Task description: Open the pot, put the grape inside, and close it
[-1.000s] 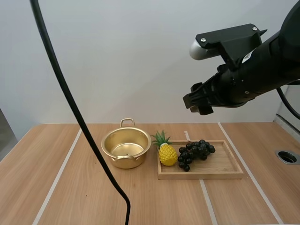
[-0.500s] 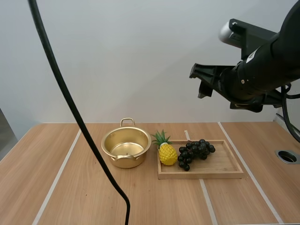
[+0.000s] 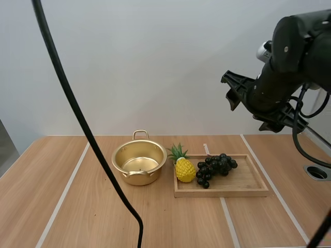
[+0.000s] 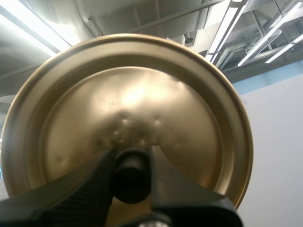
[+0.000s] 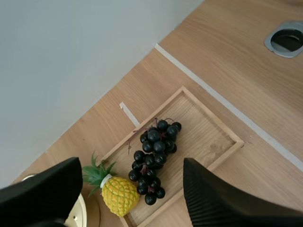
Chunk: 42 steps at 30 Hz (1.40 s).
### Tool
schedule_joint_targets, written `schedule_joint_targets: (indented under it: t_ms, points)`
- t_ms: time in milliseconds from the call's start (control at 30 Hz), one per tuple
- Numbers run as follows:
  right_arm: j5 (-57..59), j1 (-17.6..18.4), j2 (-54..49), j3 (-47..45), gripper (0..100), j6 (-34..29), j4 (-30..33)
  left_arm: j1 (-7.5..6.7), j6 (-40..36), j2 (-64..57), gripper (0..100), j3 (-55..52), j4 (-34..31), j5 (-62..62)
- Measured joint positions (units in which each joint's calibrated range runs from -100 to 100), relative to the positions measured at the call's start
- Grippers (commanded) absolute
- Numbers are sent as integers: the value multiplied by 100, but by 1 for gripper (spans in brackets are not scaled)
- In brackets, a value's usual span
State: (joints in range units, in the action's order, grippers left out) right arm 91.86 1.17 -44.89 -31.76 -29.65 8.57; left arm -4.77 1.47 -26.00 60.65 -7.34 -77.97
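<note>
The gold pot (image 3: 138,164) stands uncovered on the table, left of the wooden tray (image 3: 243,182). A bunch of dark grapes (image 3: 214,168) lies on the tray's left half. My left gripper (image 4: 131,161) is shut on the black knob (image 4: 131,178) of the gold lid (image 4: 128,104), which is held up in the air. My right gripper (image 3: 232,89) hangs high above the tray's right end. From the right wrist, the right gripper (image 5: 132,165) is open, its fingers (image 5: 45,189) spread wide far above the grapes (image 5: 154,158).
A yellow toy pineapple (image 3: 183,166) stands on the tray's left end, between pot and grapes. A round metal-rimmed hole (image 3: 316,172) sits in the table at the far right. Pale strips run across the wooden top.
My right arm has swung right, turning its gripper to look down over the tray. Pot, grapes and pineapple have not moved.
</note>
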Motion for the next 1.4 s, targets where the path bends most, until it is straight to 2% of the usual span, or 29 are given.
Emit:
schedule_joint_targets:
  t_ms: [167,400,833,1400]
  points:
    - [-162,0,757,0,100,-185,-10,0,0,0,0,0,0,0]
    - [-178,0,1905,0,100,-841,-96,0,0,0,0,0,0,0]
    - [-532,0,3915,4,100,-1108,-916,0,0,0,0,0,0,56]
    - [-1957,0,4467,15,100,-1498,-802,0,0,0,0,0,0,56]
